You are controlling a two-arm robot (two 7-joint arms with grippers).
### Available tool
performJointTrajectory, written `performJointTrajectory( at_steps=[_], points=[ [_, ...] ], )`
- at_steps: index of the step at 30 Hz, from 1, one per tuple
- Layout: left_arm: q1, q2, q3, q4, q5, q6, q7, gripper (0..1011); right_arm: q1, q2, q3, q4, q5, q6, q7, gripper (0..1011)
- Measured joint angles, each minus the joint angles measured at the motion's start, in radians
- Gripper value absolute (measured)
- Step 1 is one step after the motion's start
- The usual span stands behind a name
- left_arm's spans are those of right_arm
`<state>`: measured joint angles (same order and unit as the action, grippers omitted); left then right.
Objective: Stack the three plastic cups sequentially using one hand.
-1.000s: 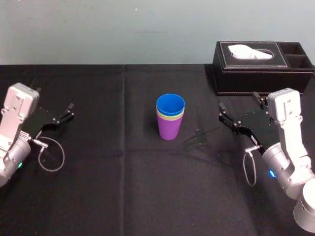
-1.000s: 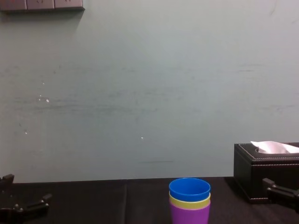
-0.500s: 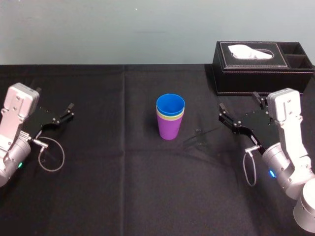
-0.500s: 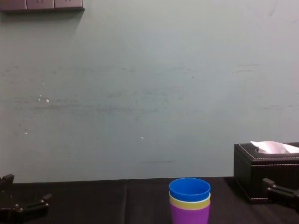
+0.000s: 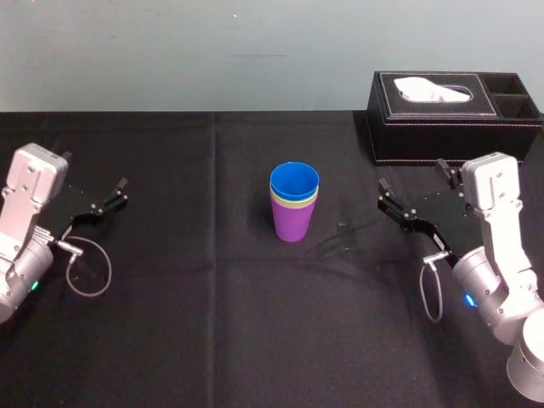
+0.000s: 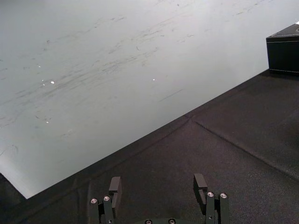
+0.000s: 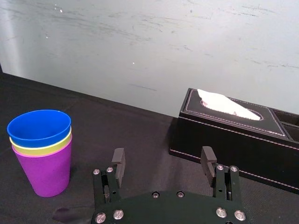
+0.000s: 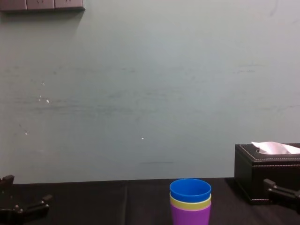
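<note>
The three plastic cups stand nested upright at the table's middle: the purple cup [image 5: 293,224] at the bottom, the yellow-green cup [image 5: 294,202] showing as a thin rim band, and the blue cup [image 5: 294,181] on top. The right wrist view shows the same stack with the blue cup [image 7: 39,128] uppermost, and the chest view shows the blue cup [image 8: 190,190] above the purple cup [image 8: 190,216]. My right gripper [image 5: 412,174] rests to the stack's right, well apart from it, open and empty; it is also seen as the right gripper [image 7: 163,156]. My left gripper [image 5: 93,170] is parked open at the far left.
A black tissue box [image 5: 455,115] with white tissue stands at the back right, just behind my right gripper. A black cloth covers the table [image 5: 212,323], and a pale wall rises behind it. A cable loop hangs from each wrist.
</note>
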<state>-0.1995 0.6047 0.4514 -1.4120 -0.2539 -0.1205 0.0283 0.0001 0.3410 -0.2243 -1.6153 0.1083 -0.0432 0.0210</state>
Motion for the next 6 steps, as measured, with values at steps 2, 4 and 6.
performJointTrajectory(
  at_steps=[2, 4, 6],
  points=[
    [0.0, 0.0, 0.0, 0.0, 0.0, 0.0, 0.0, 1011, 0.0, 0.0, 0.0, 0.0, 0.0, 0.0, 0.0, 1003],
    [0.0, 0.0, 0.0, 0.0, 0.0, 0.0, 0.0, 1011, 0.0, 0.0, 0.0, 0.0, 0.0, 0.0, 0.0, 1004],
    [0.0, 0.0, 0.0, 0.0, 0.0, 0.0, 0.0, 1011, 0.0, 0.0, 0.0, 0.0, 0.0, 0.0, 0.0, 1003]
  ],
)
